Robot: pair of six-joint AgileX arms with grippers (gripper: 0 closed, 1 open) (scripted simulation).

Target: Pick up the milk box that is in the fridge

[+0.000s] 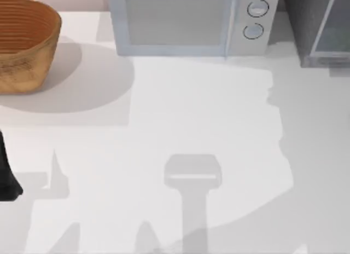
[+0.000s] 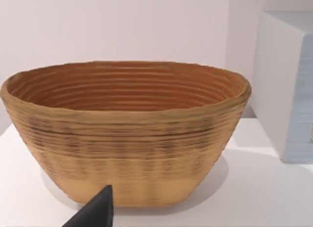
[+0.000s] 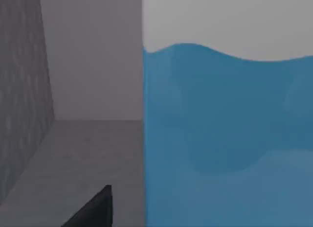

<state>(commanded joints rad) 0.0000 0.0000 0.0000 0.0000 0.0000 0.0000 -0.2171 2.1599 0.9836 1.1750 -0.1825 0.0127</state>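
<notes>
Right pincer deep inside the fridge (image 1: 317,29), hard up against the milk box (image 3: 230,139).

Milk box seen close from the right wrist: sky-blue face with a wavy white top, standing on the grey fridge floor beside the speckled dark side wall, open floor between box and wall. One dark fingertip (image 3: 93,210) low in that view; cannot tell pincer spread, perhaps not yet closed. Fridge at far right of the desk (image 1: 219,144), beside the microwave (image 1: 186,24). Left arm (image 1: 6,177) parked at the left edge, facing the basket (image 2: 127,134); wide bare desk mid-field.
</notes>
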